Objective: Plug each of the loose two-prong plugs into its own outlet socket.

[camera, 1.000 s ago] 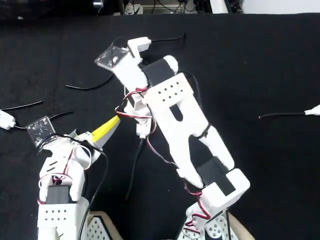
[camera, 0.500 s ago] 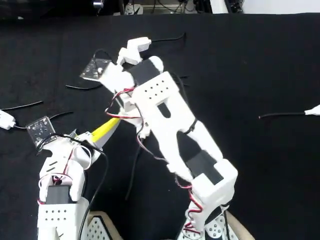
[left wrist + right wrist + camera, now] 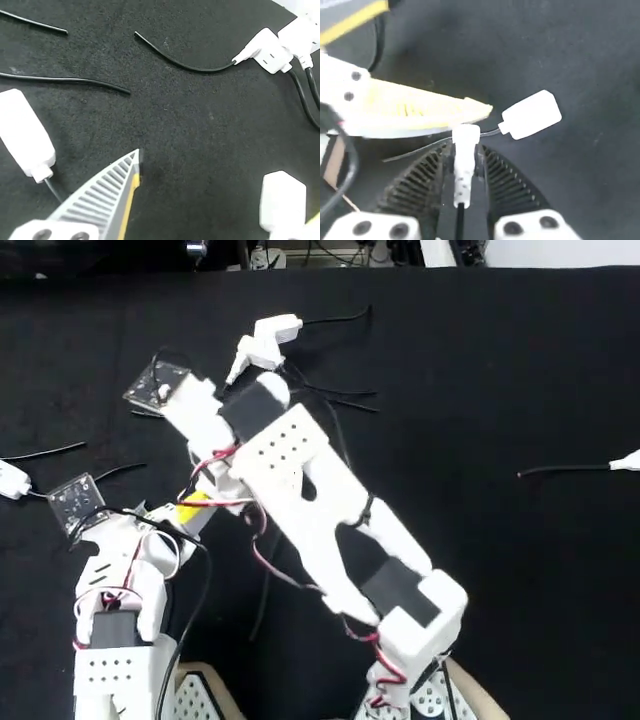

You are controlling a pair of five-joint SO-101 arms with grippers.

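white plastic is pinched in the right gripper (image 3: 465,150): its dark ribbed jaws are pressed onto a slim white plug (image 3: 465,172), and the plug's black cord (image 3: 459,215) trails back between them. just ahead of the plug's tip, a squarish white block (image 3: 531,115) with a thin lead lies on the black table (image 3: 580,60). it is probably the socket meant for this plug, though its slots are not visible. the left gripper (image 3: 190,512) sits close by, spread with nothing in it, and its yellow finger (image 3: 420,112) reaches across just beside the held plug.

the step in hand looks like carrying the plug to that block and seating it. to do it well:
- keep the pinch firm so the plug does not twist.
- bring its long axis square to the block's face before pushing.
- steer clear of the yellow finger.
- the block is loose and will likely skate away under a push, so the left gripper ought to close on it or brace behind it first.
- press straight, without rocking.

two more white connectors lie well apart, one at the left edge (image 3: 12,478) and one at the right edge (image 3: 628,460).
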